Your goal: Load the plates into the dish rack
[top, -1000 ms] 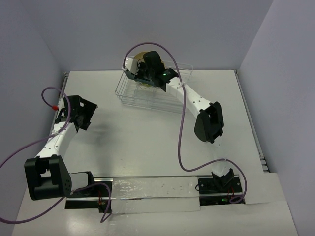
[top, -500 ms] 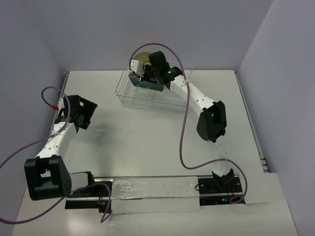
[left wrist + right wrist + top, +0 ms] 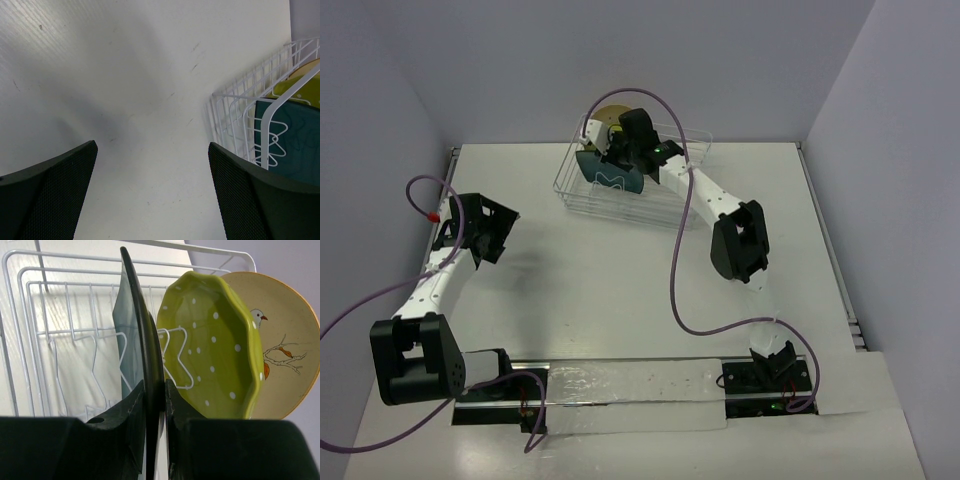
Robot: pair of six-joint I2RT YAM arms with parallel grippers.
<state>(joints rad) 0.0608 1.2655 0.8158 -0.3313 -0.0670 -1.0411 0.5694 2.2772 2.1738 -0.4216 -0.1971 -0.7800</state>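
The white wire dish rack (image 3: pixel 665 200) stands at the back middle of the table. My right gripper (image 3: pixel 617 153) reaches over it and is shut on the rim of the dark teal plate (image 3: pixel 610 176), which stands on edge inside the rack. In the right wrist view the teal plate (image 3: pixel 142 335) runs edge-on between my fingers (image 3: pixel 131 405). The lime-green dotted plate (image 3: pixel 215 345) and the beige bird plate (image 3: pixel 287 347) stand upright behind it among the rack tines (image 3: pixel 60 355). My left gripper (image 3: pixel 488 232) is open and empty over bare table at the left.
In the left wrist view the rack corner (image 3: pixel 232 115) shows at the right, with the teal plate (image 3: pixel 295 142) and lime plate (image 3: pixel 295 92) inside. Grey walls close in the table. Purple cables loop from both arms.
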